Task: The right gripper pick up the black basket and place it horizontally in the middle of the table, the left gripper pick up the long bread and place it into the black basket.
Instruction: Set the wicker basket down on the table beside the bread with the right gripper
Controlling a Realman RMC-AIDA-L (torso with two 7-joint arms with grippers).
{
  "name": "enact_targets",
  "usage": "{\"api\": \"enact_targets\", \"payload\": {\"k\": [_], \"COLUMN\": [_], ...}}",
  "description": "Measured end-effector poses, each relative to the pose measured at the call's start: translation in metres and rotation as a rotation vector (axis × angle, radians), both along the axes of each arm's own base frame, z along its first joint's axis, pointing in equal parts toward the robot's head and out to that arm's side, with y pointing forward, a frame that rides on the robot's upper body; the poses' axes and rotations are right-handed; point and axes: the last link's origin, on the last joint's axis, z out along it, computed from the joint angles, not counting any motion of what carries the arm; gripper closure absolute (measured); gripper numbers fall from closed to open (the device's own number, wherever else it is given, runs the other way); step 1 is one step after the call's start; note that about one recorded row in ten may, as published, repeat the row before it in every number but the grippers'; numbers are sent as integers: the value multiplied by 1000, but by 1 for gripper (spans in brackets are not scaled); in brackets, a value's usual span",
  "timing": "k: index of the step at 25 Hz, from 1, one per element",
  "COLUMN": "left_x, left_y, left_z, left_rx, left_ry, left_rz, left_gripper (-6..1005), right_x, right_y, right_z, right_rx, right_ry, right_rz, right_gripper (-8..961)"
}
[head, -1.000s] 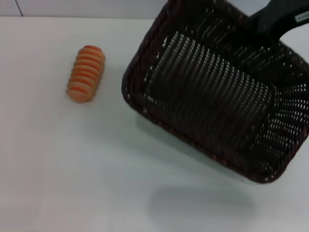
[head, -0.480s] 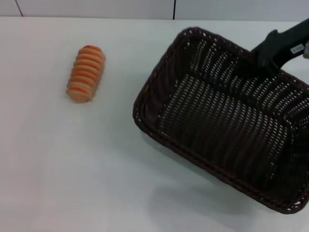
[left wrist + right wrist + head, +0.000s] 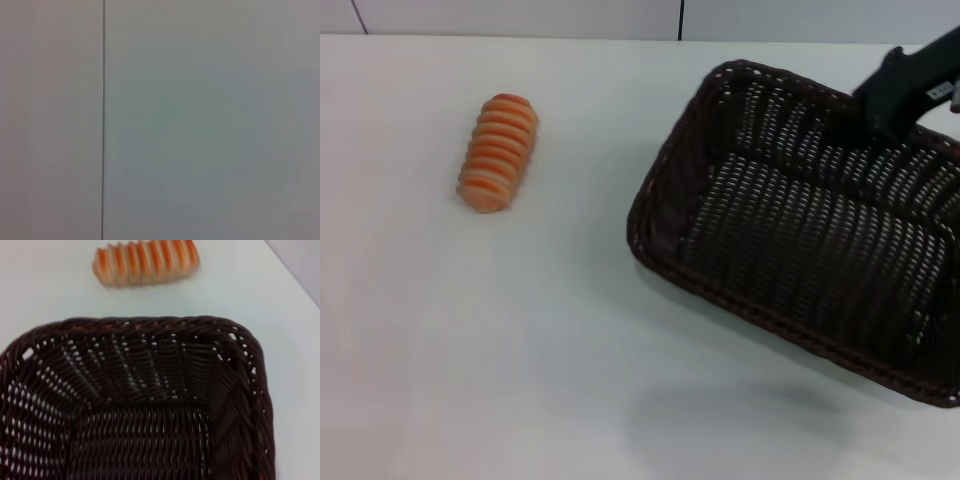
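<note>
The black basket fills the right side of the head view, tilted and lying diagonally, with its shadow cast apart from it on the table. My right gripper is shut on the basket's far rim at the upper right. The basket's inside is empty in the right wrist view. The long bread lies on the table to the left of the basket, clear of it; the right wrist view shows the bread beyond the rim. My left gripper is out of view.
The left wrist view shows only a plain grey wall panel with a thin vertical seam. The table's far edge meets the wall along the top of the head view.
The basket has moved to the right and sunk lower, carried by my right gripper, and its tilt has lessened. The bread has not moved.
</note>
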Motion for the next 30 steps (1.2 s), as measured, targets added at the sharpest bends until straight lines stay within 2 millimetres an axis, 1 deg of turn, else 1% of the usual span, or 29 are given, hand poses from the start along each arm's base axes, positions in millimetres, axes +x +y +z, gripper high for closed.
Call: {"api": "enact_targets", "payload": {"k": [1, 7, 10, 11, 16, 19, 21, 30], "left_x": [0, 6, 9, 14, 17, 17, 16, 14], "left_y": [0, 6, 9, 14, 18, 18, 19, 22], "left_z": [-1, -8, -10, -13, -17, -19, -20, -16], "left_rx": [-3, -23, -27, -35, -48, -52, -55, -40], "left_ry": [-2, -9, -9, -10, -7, -8, -7, -12], "left_rz": [-1, -20, -29, -46, -58, -57, -56, -52], "left_gripper": [141, 142, 141, 140, 142, 142, 142, 141], "right_x": [-6, -15, -16, -17, -23, -21, -16, -7], "right_y": [2, 3, -3, -9, -18, -18, -17, -17], "right_z": [-2, -2, -3, -3, -1, -1, -1, -5], "right_rx": [-14, -46, -94, -137, -211, -212, -200, -183], "right_ry": [44, 133, 146, 157, 181, 164, 129, 121], "right_rz": [27, 54, 51, 47, 49, 42, 31, 5], "right_gripper": [806, 808, 808, 808, 808, 808, 809, 809]}}
